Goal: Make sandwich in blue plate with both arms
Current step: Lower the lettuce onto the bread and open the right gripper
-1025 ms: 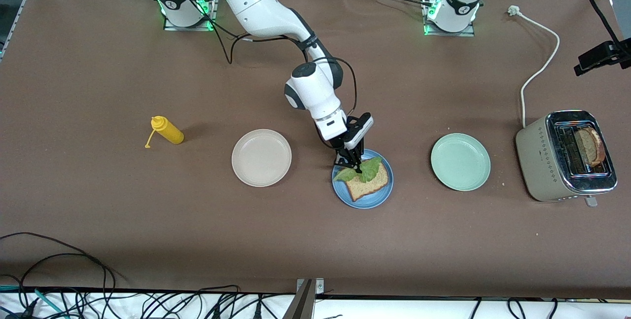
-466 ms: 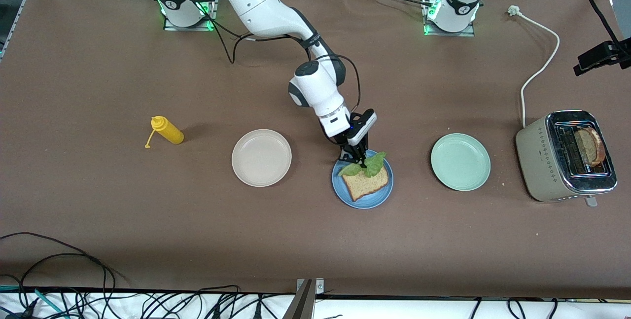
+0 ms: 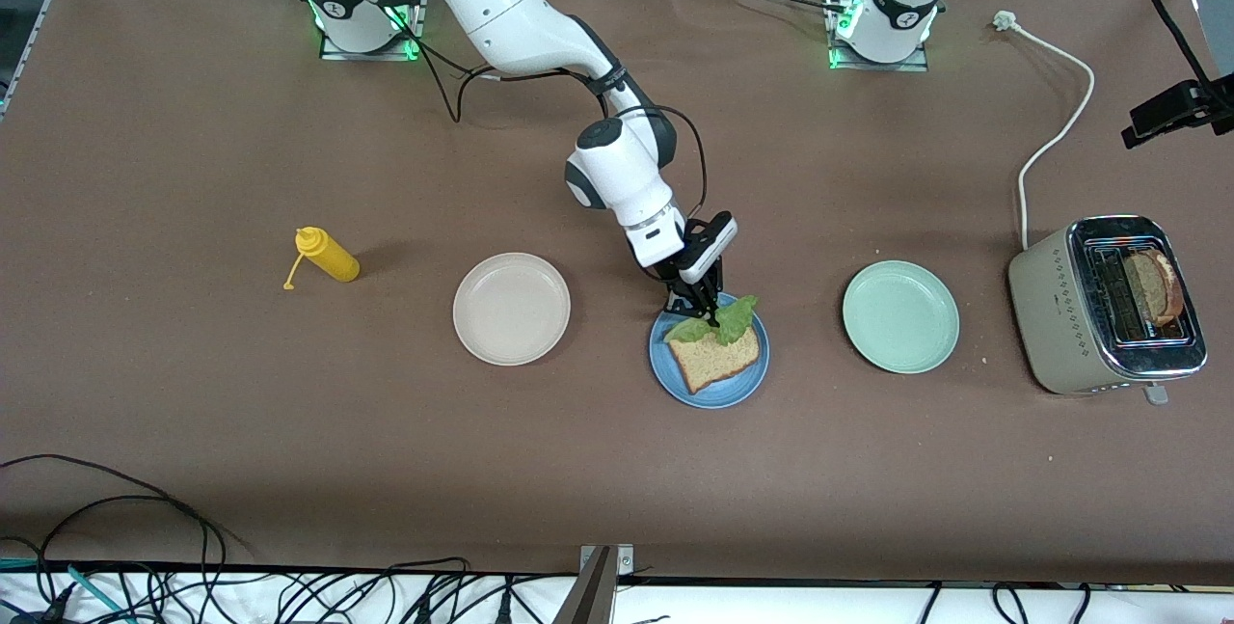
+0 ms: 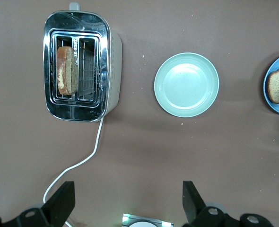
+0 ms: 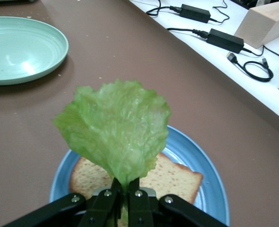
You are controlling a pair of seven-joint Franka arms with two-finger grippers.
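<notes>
Green lettuce leaf (image 5: pixel 116 130) pinched in my right gripper (image 3: pixel 710 313) fingers over the bread slice (image 3: pixel 718 362) on the blue plate (image 3: pixel 709 393); next I release it flat. Left gripper (image 4: pixel 125 203) waits, fingers wide.

Right gripper (image 3: pixel 709 313) lifted lettuce leaf (image 3: pixel 718 323) slightly, shifting toward robots' bases.

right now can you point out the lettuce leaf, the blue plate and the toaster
lettuce leaf (image 5: pixel 115 127): right wrist view, middle of the leaf.
blue plate (image 3: pixel 711 396): front view, bare rim nearest the camera.
toaster (image 3: pixel 1046 315): front view, beige side wall.
</notes>
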